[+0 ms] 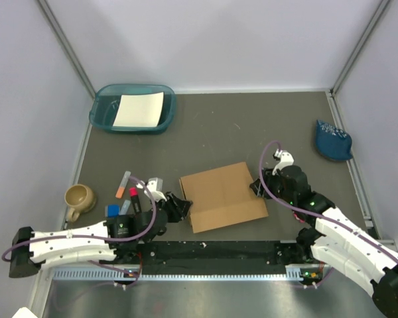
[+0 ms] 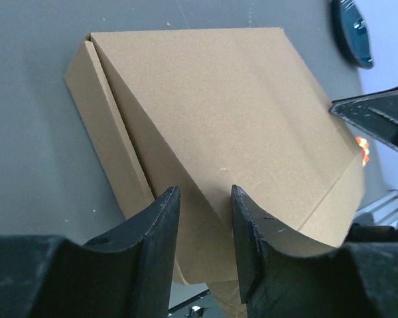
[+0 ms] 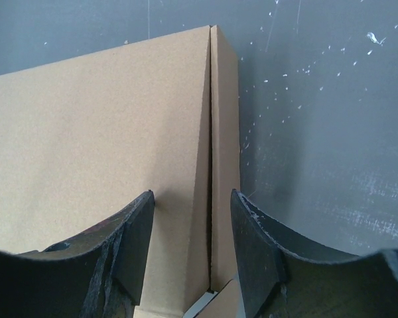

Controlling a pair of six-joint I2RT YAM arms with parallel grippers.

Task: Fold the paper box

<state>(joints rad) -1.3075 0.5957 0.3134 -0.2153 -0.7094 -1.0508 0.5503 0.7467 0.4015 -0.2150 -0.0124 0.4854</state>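
Paper box (image 1: pixel 223 197), bare table (image 1: pixel 252 126) beyond far edge

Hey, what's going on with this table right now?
Two robot arms are working on a brown paper box in the middle of the table. The left gripper sits at the box's left edge and the right gripper at its right edge, both with fingers apart. The box looks mostly folded, with the lid lying over it but not quite flush with the side walls.

Paper box (image 1: pixel 224 196): matt brown cardboard, grainy; table (image 1: pixel 252 126) dull grey, speckled.
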